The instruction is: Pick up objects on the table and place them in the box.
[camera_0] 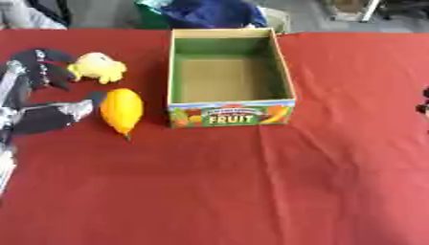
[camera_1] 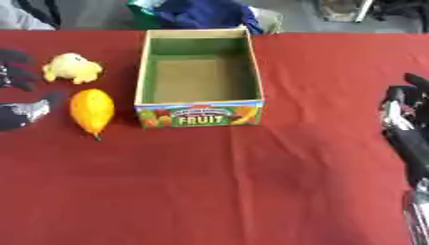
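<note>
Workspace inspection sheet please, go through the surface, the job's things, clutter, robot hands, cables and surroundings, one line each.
Surface: table under a red cloth, creased in front of the box.
Job's things: open cardboard box marked FRUIT, nothing seen inside; orange pointed fruit lying left of the box, apart from it; pale yellow lumpy object behind that fruit.
Clutter: nothing seen.
Robot hands: left robot hand at the left edge, fingers spread, thumb reaching toward the orange fruit, holding nothing; right robot hand at the right edge, well away from the box, its fingers hard to read.
Cables: nothing seen.
Surroundings: blue fabric and something green beyond the far table edge.
</note>
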You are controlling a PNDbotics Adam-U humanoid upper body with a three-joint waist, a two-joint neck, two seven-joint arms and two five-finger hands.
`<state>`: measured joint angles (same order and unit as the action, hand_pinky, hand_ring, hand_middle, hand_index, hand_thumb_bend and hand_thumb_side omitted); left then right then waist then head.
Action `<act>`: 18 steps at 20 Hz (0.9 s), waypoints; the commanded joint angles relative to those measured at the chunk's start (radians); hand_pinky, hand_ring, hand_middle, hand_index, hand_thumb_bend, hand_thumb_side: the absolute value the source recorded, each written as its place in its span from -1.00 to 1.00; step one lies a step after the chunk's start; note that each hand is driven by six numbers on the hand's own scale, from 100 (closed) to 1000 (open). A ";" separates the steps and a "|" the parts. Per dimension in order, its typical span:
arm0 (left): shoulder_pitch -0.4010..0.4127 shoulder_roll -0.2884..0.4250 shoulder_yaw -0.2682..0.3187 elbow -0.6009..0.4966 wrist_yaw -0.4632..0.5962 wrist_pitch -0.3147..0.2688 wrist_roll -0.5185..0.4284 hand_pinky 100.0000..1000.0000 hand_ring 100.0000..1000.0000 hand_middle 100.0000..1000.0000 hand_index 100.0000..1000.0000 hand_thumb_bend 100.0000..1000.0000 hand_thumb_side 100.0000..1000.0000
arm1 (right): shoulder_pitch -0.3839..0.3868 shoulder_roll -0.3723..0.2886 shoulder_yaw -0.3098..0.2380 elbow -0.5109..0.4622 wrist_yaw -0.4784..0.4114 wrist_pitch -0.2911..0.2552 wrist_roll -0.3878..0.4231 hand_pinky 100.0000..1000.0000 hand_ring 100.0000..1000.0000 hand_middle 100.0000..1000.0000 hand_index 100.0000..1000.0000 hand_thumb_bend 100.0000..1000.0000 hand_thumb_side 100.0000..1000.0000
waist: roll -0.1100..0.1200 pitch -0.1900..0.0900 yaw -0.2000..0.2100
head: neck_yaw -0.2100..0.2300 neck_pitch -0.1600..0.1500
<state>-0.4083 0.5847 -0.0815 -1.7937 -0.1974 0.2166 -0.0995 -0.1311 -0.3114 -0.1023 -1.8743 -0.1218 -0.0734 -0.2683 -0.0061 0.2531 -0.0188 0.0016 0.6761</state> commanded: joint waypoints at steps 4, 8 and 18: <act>-0.084 0.117 -0.078 0.064 -0.125 0.016 -0.120 0.21 0.23 0.32 0.34 0.26 -1.00 | -0.001 -0.021 0.003 -0.005 -0.001 0.000 0.006 0.28 0.49 0.20 0.59 -1.00 -0.66 | 0.005 -0.020 -0.007 | -0.001 0.003; -0.131 0.125 -0.123 0.111 -0.173 0.014 -0.181 0.24 0.25 0.35 0.38 0.30 -1.00 | -0.001 -0.021 0.005 -0.005 -0.002 0.000 0.009 0.28 0.49 0.20 0.59 -1.00 -0.66 | 0.006 -0.021 -0.011 | -0.001 0.006; -0.202 0.056 -0.172 0.249 -0.253 -0.002 -0.269 0.30 0.35 0.45 0.46 0.39 -1.00 | 0.000 -0.017 0.007 -0.002 -0.003 0.000 0.011 0.28 0.49 0.19 0.59 -1.00 -0.66 | 0.007 -0.023 -0.022 | -0.004 0.008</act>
<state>-0.5902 0.6336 -0.2548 -1.5526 -0.4351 0.2174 -0.3629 -0.1245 -0.3118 -0.0919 -1.8685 -0.1218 -0.0728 -0.2604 -0.0014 0.2496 -0.0406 -0.0003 0.6775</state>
